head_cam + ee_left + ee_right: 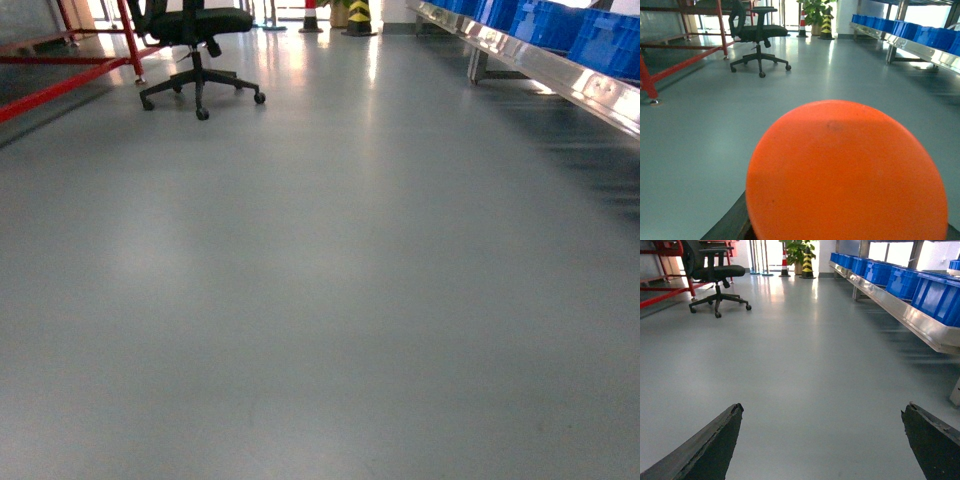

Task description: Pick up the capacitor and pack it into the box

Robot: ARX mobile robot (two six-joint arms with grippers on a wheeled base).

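The capacitor (847, 172) filled the lower part of the left wrist view, a bright orange rounded face so close to the lens that its lower edge ran out of the picture. The left pincer (840, 227) barely showed, only dark slivers at the bottom corners beneath the orange piece; it looked to be gripping the capacitor, though the fingertips themselves were hidden behind it. The pink box could not be seen from any camera.

The right pincer (822, 440) stood wide apart with nothing between its jaws, two dark worn fingers (705, 447) poking up from the bottom corners, both cut off by the edge. Between them lay only grey floor (320, 300).

From the head camera neither arm was in view. The floor stretched ahead, glossy, with window glare washing out the far end. A black office chair (198, 40) on castors sat at the upper left, its back cropped by the top edge. Beside it a red metal frame (70, 70) ran along the left side. On the right, a steel rack (560, 75) carried blue bins (590, 35), blurred at the near end. Far off, a yellow-and-black striped post (359, 15) and a red-and-white cone (784, 262) stood near a potted plant (796, 250). Between the chair and the rack the floor lay open, a broad lane.
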